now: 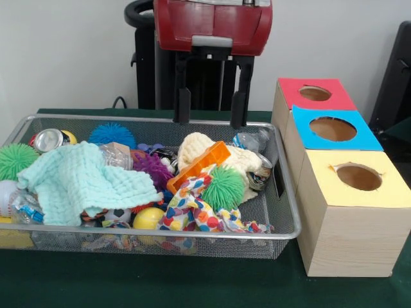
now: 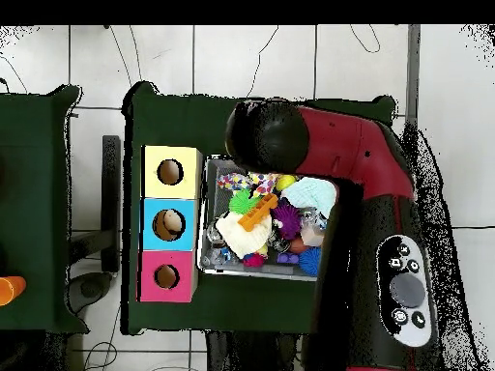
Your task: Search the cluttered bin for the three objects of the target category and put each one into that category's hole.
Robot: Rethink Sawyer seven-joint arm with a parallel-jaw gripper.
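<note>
Yellow box [image 1: 352,221] beside mesh bin [image 1: 286,218] of cloths, spiky balls, cans.

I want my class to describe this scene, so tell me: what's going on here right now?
A red robot arm holds its open, empty gripper above the near side of a wire bin crammed with cloths, spiky balls and cans. Nothing is being held yet. Beside the bin stand three boxes with holes on top: pink, blue and yellow.
</note>
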